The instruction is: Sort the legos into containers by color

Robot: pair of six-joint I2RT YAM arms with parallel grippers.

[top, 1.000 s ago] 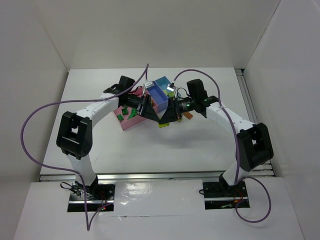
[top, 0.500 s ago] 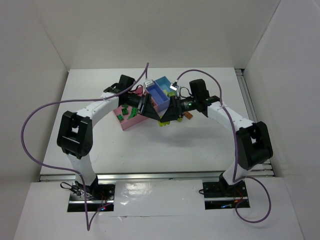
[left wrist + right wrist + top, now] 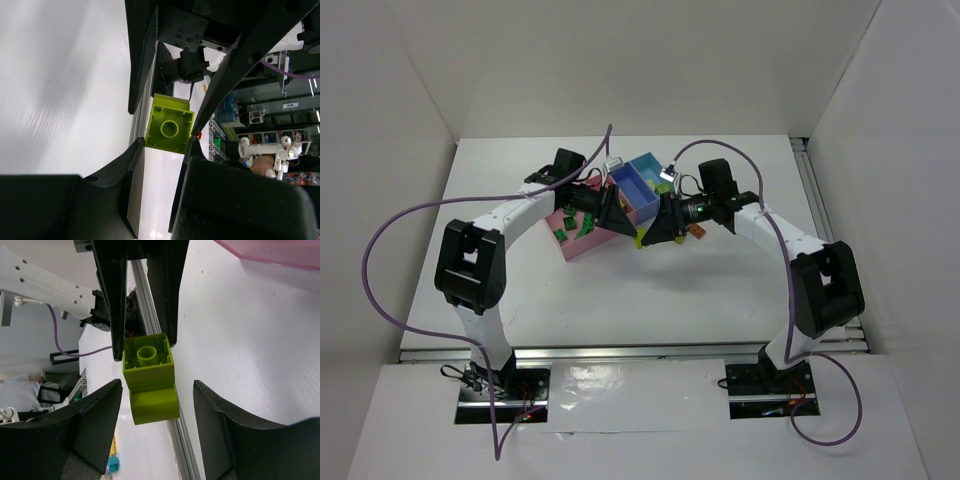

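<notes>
Top external — dark green legos [image 3: 586, 225] sit in the pink bin [image 3: 588, 249].

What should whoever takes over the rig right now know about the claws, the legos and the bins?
Left claw: shut on a yellow-green lego, held above the table beside the bins.
Right claw: open, with a finger on either side of that same lego, not touching it.
Done: several dark green legos lie in the larger pink bin.
Left: bin the yellow-green lego. An orange lego lies on the table by the right arm. The light blue bin holds yellow-green legos.
</notes>
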